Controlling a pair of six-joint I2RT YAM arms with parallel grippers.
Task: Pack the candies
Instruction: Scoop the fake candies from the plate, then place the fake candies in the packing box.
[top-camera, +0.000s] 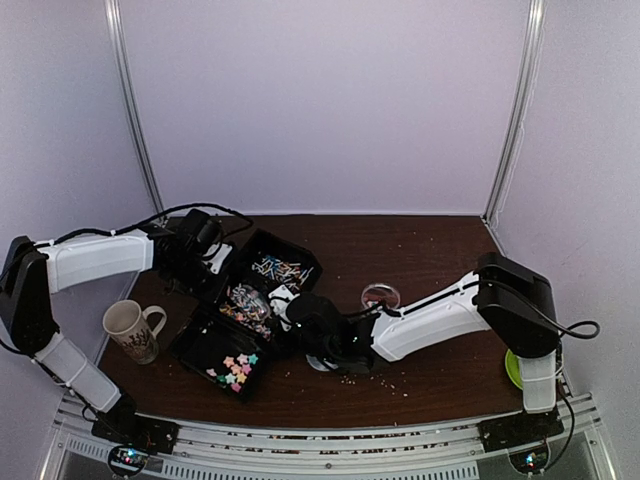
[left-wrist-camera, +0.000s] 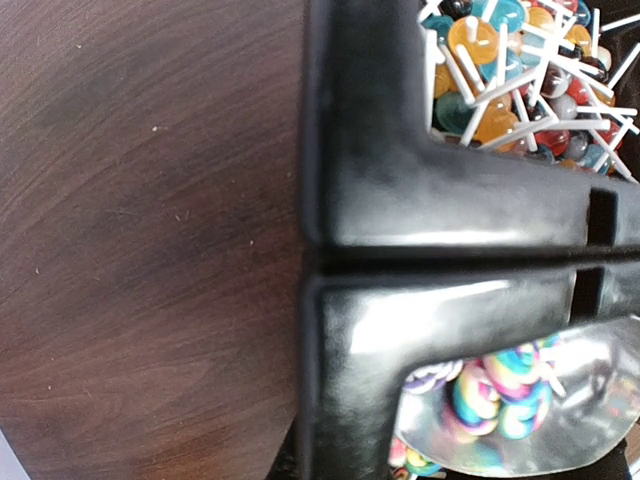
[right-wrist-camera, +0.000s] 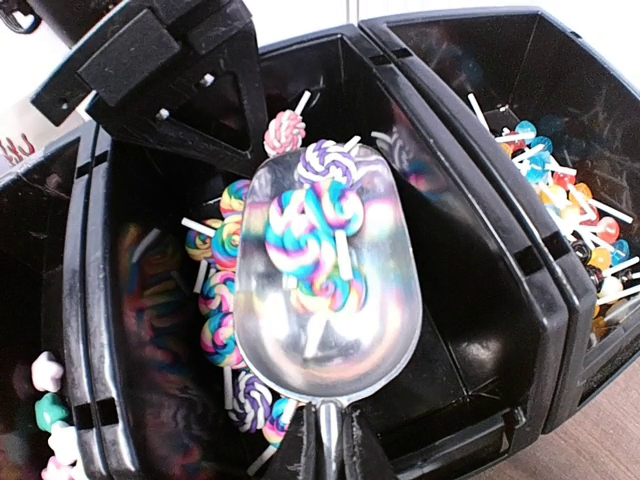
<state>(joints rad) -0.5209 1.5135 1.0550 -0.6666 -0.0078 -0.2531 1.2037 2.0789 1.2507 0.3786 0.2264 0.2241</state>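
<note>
- Far left, top view: white patterned ceramic mug (top-camera: 133, 330), apart from the work
- Left gripper (top-camera: 215, 265): jaws closed, at the middle of a row of three black plastic bins (top-camera: 190, 345). The right wrist view puts it on the back wall of the middle bin (right-wrist-camera: 455, 300). It looks like a pinch on that wall, but the contact itself is hidden
- Bins left to right, right wrist view:
  - pastel star-shaped sweets (right-wrist-camera: 45, 400)
  - rainbow swirl lollipops (right-wrist-camera: 218, 300)
  - small round lollipops on white sticks (right-wrist-camera: 580, 220)
- Shiny metal scoop (right-wrist-camera: 330, 290): inside the middle bin, carrying several swirl lollipops. Its handle is clamped in the right gripper (top-camera: 297, 313)
- Key relation: the scoop's long axis runs along the bin, with the mouth pointing away from the right gripper, toward the left one. My judgement is that the load has to back out along that axis with the mouth kept up
- Right of the scoop: small clear round dish (top-camera: 380, 295) beside the right forearm, so the right arm is nearer. I cannot tell whether it is the destination
- Views:
  - Top shows the mug and dish, but the scoop's load is unreadable there
  - Right wrist shows the load plainly
  - Left wrist shows a bit of its own fingers, the seam between two bins, lollipops in both and the loaded scoop
</note>
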